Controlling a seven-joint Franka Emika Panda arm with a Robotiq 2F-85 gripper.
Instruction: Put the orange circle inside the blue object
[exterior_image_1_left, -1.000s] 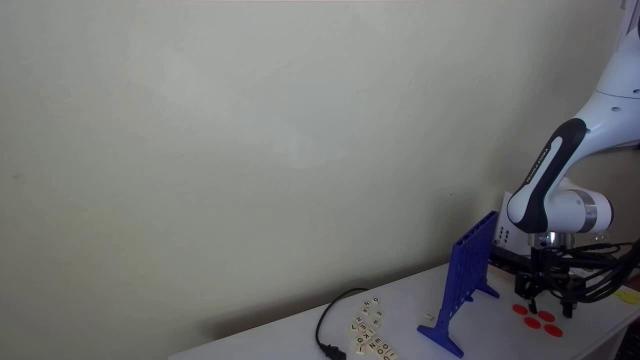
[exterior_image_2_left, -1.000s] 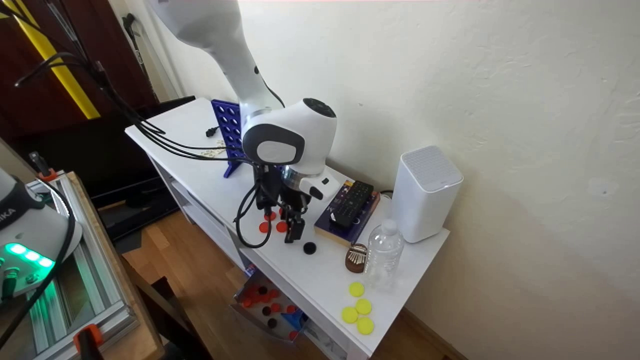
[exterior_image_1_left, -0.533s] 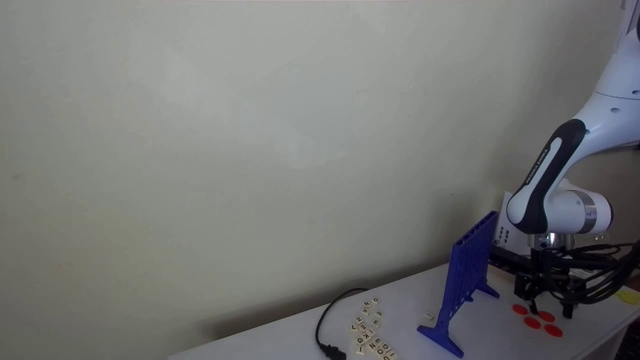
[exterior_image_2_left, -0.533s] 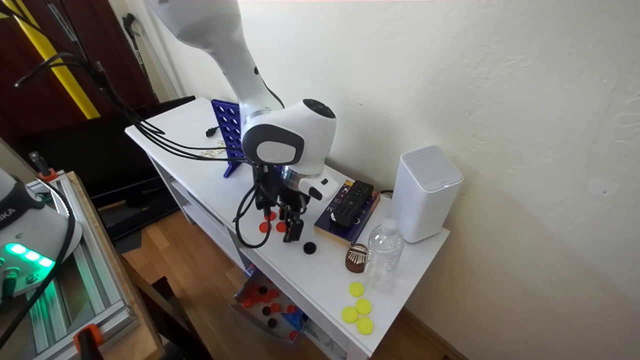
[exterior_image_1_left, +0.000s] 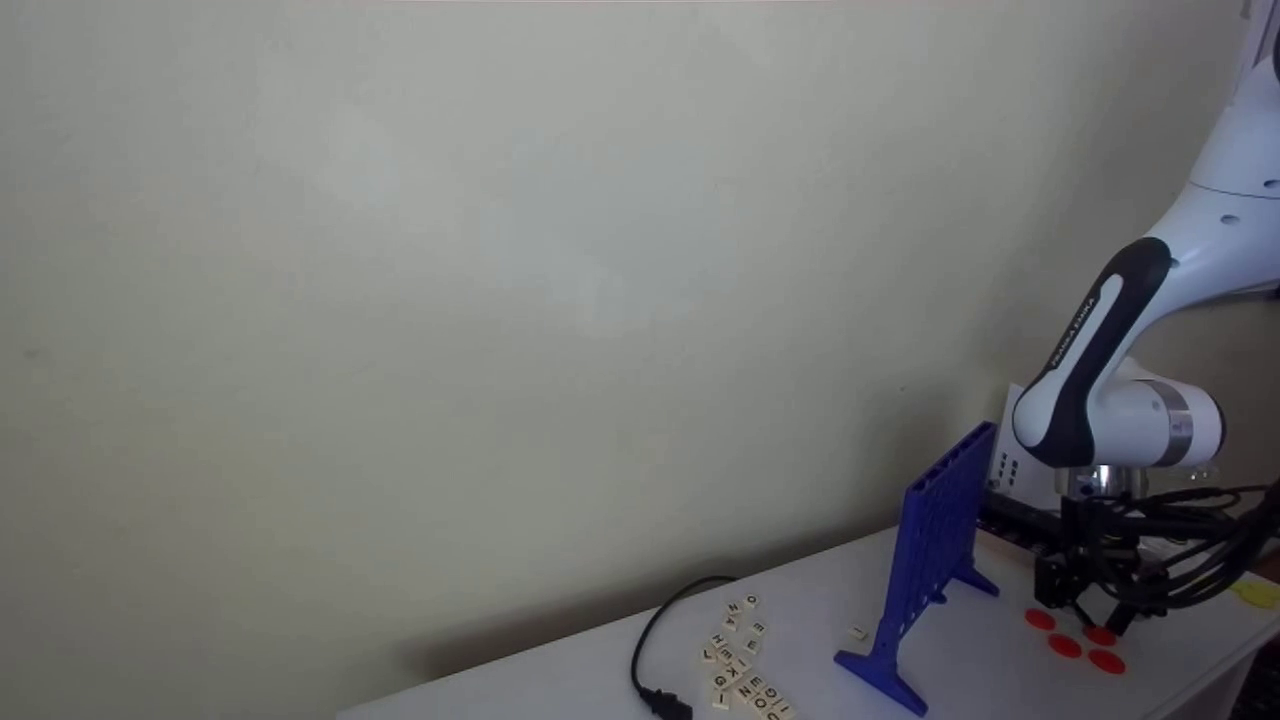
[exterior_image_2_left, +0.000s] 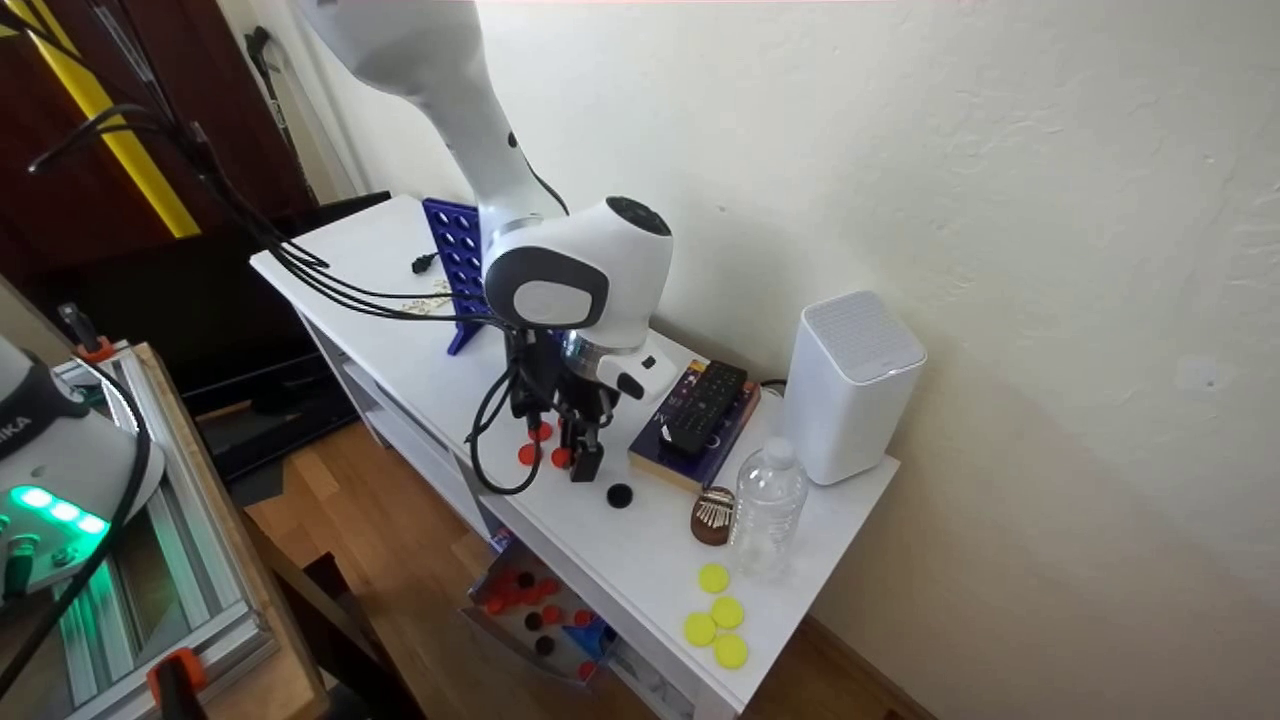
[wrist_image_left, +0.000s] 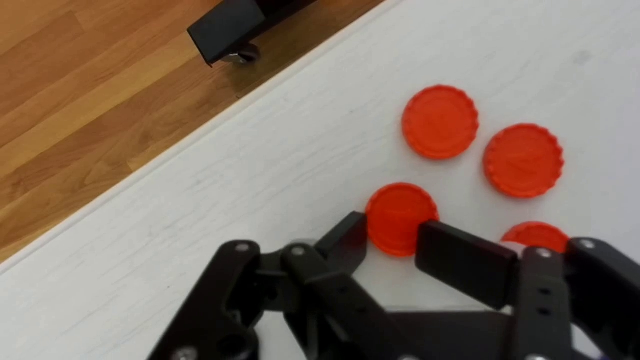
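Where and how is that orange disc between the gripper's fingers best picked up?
Probably pinch the orange disc by opposite sides of its rim, from above: it lies flat on the white table, leaving only its thin edge to grip, and the gripper points down over it.

Dim, flat light falls on a grey wall (exterior_image_1_left: 500, 300) in an exterior view, soft shadows lying along its foot and behind the blue panel (exterior_image_1_left: 938, 535). Brighter light washes the pale wall (exterior_image_2_left: 1050, 200) in an exterior view, dulling beside the white box (exterior_image_2_left: 855, 415); green lamps (exterior_image_2_left: 65, 512) glare nearly white. In the wrist view, the gripper (wrist_image_left: 392, 236) looks soft, the orange discs (wrist_image_left: 440, 122) crisper.
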